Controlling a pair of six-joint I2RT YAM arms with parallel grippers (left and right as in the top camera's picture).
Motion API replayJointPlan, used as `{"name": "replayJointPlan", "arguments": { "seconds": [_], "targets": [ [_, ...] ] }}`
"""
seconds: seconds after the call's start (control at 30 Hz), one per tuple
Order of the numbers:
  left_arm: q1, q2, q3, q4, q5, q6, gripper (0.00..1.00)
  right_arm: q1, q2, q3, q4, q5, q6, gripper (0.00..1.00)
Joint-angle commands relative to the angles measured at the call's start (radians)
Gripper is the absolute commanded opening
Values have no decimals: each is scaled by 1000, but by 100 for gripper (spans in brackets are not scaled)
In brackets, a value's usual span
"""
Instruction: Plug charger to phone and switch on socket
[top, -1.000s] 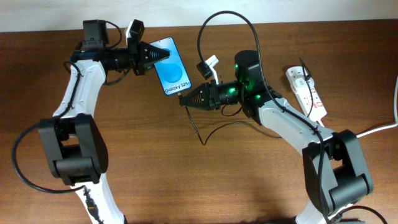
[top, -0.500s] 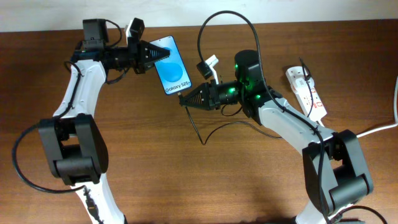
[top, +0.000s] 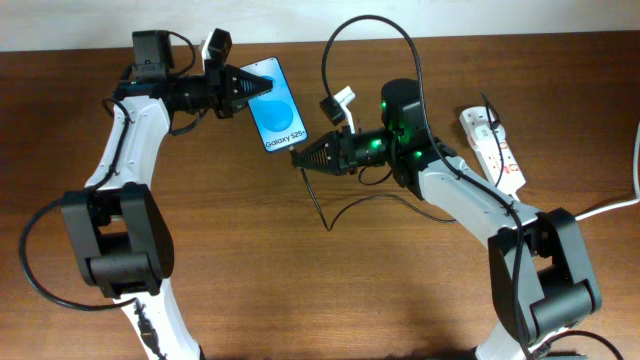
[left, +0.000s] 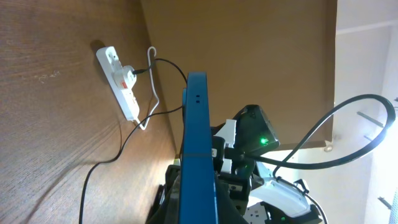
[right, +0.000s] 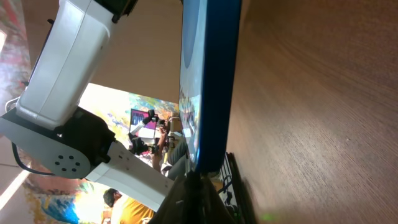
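My right pincer (top: 299, 158), clamped on the charger (top: 317, 203) plug, has drifted slightly off the phone's (top: 278, 115) lower end. The left pincer (top: 258, 88) stays clamped on its top. I judge it still unplugged.

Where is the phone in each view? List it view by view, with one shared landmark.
Overhead: phone, top centre, screen showing.
Left wrist: phone edge-on, centre.
Right wrist: phone edge-on, top centre.
Landmark: brown table, in all three.
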Motion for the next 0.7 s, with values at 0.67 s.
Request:
{"name": "replayJointPlan", "arguments": {
  "seconds": [0.67],
  "targets": [
    [-29,-6,5,2,54,-6,0,-14,7,-5,4,20,-10,4]
  ]
}}
